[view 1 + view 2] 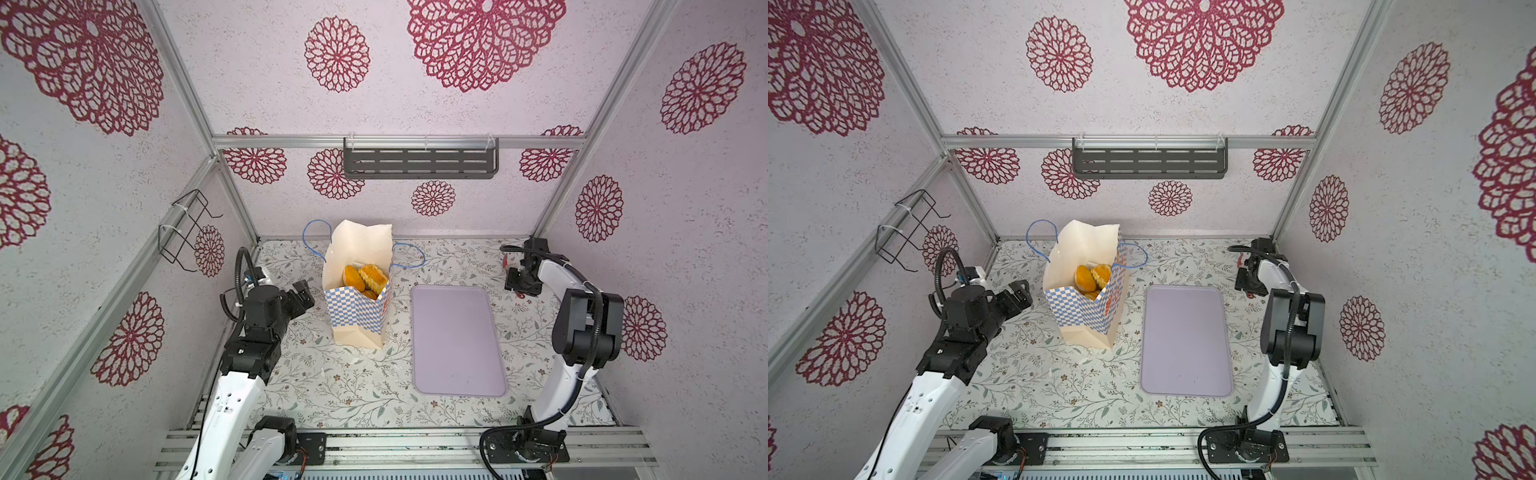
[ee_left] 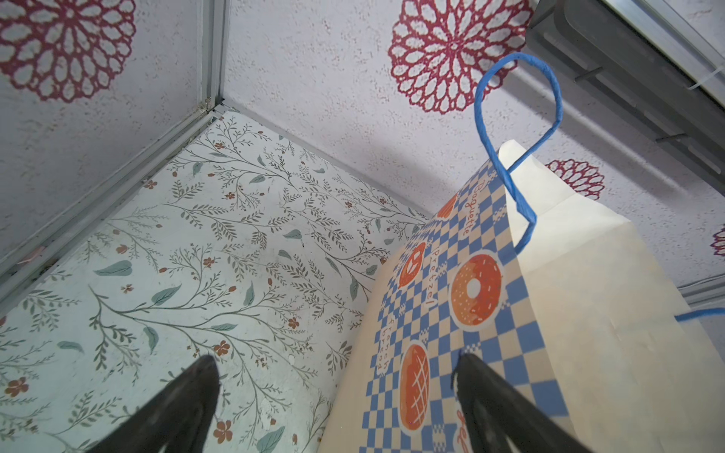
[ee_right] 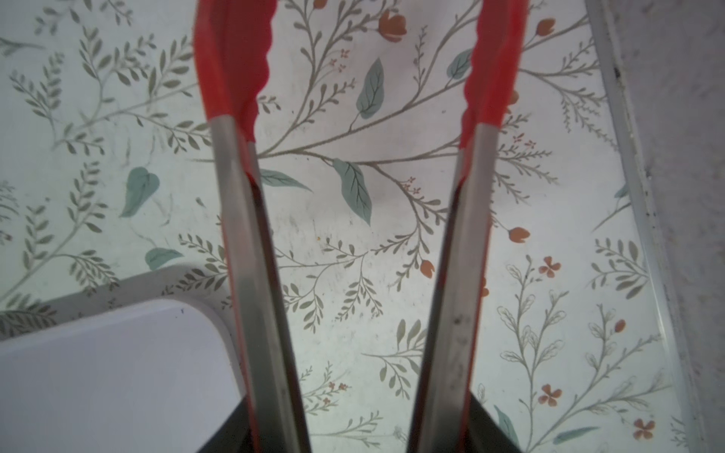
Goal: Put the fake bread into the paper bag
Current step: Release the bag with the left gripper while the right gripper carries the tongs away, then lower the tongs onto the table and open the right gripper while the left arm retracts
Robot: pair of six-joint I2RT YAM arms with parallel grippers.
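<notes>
The paper bag (image 1: 357, 320) (image 1: 1079, 316) stands upright and open at the back of the floral table. Inside it lie several glossy golden pieces of fake bread (image 1: 363, 277) (image 1: 1092, 276). My left gripper (image 1: 305, 293) (image 1: 1021, 293) is open and empty just left of the bag. In the left wrist view the left gripper (image 2: 333, 364) shows one finger (image 2: 486, 392) in front of the bag's checkered side (image 2: 470, 313). My right gripper (image 1: 521, 282) (image 1: 1250, 282) (image 3: 359, 427) is at the back right, shut on red tongs (image 3: 243, 235); the tong tips stand apart over bare table.
A flat lilac tray (image 1: 457, 340) (image 1: 1185, 340) (image 3: 110, 372) lies right of the bag with nothing on it. The bag's blue cord handles (image 1: 316, 237) (image 2: 506, 157) stick out at both sides. A grey shelf (image 1: 419, 162) hangs on the back wall, a wire rack (image 1: 187, 232) on the left wall.
</notes>
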